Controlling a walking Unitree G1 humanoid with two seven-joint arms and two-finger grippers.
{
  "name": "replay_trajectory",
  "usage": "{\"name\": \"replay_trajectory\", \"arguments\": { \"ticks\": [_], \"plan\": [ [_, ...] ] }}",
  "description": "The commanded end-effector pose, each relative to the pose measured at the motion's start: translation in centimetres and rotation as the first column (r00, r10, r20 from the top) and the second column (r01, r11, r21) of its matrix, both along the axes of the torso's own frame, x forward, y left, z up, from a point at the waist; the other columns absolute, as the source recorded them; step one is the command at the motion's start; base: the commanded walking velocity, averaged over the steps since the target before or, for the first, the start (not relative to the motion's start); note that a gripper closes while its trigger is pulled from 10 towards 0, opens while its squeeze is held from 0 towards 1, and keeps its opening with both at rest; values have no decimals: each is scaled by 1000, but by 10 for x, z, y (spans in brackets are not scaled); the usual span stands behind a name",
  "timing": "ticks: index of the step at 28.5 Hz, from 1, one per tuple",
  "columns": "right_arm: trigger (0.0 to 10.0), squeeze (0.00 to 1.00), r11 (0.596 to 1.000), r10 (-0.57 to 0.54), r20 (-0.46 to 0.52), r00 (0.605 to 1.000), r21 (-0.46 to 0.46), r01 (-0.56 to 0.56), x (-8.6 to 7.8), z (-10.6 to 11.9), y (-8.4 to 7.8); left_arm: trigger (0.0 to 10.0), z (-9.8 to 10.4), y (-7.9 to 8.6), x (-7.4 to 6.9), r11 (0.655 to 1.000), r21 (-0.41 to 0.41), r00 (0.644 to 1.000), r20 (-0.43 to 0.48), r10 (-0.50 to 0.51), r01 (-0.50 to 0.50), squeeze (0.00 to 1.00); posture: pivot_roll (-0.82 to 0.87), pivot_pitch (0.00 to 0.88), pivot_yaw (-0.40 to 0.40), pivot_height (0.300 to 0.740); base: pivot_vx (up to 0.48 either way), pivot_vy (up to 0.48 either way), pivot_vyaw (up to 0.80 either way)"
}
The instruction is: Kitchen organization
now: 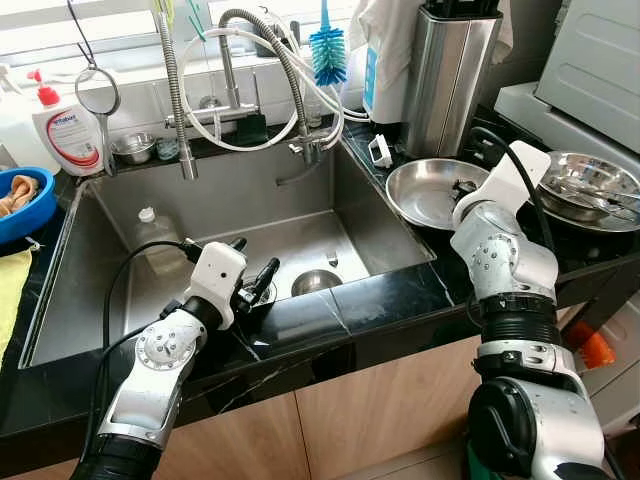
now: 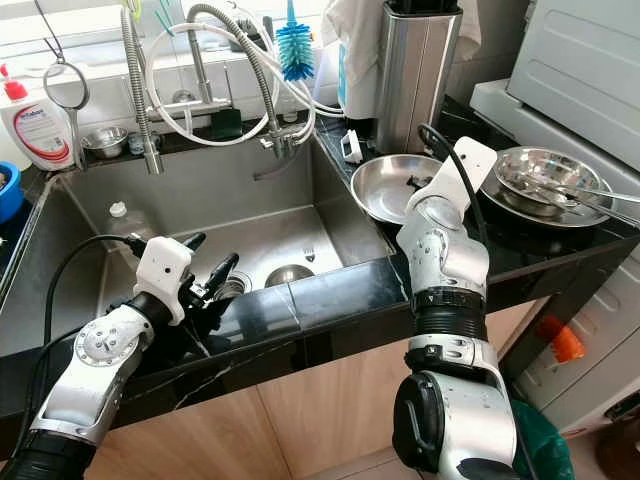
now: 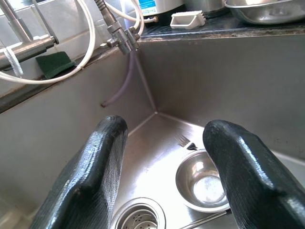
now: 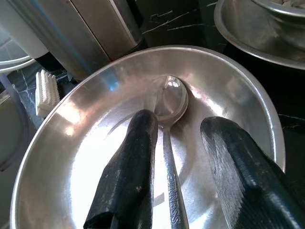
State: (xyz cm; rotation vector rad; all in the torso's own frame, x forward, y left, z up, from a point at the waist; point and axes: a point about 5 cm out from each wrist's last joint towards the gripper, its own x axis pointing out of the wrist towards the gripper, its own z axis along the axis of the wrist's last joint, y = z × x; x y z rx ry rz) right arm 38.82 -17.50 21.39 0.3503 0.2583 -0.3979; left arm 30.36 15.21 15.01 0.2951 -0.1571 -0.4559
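Observation:
A steel spoon (image 4: 170, 143) lies in a wide steel plate (image 1: 420, 200) on the black counter right of the sink. My right gripper (image 4: 178, 125) is low over the plate and open, one finger on either side of the spoon's handle; it shows above the plate's right rim in the left eye view (image 1: 462, 187). Over the sink's front edge my left gripper (image 1: 255, 282) hangs open with nothing in it. Beyond its fingertips, on the sink floor, sit a small steel bowl (image 3: 202, 183), a fork (image 3: 183, 140) and the drain (image 3: 138, 217).
A clear plastic bottle (image 1: 155, 235) stands at the sink's left. Stacked steel bowls (image 1: 590, 190) stand at the far right, a tall steel canister (image 1: 450, 75) behind the plate, and a small white brush (image 1: 380, 150) beside it. A soap bottle (image 1: 70, 130), blue bowl (image 1: 25, 200) and faucet hoses (image 1: 290, 90) line the back.

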Motion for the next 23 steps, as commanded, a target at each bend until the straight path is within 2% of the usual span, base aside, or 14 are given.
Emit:
{"name": "replay_trajectory", "arguments": {
  "ticks": [1,18,23],
  "plan": [
    [10000,0,1000,6,15,1000,16,-7,2,6,4,10000,-7,0,0,999,46,999,-31,-14,16,0,-115,0,49,740,0,0,0],
    [10000,0,999,18,-5,1000,49,-18,3,0,6,10000,-7,1,0,998,60,999,-29,-19,21,0,-110,0,50,740,0,0,0],
    [10000,0,994,89,-7,996,64,-88,4,-2,16,10000,-7,1,0,997,72,999,-29,-24,26,0,-108,0,50,740,0,0,0]
  ]
}}
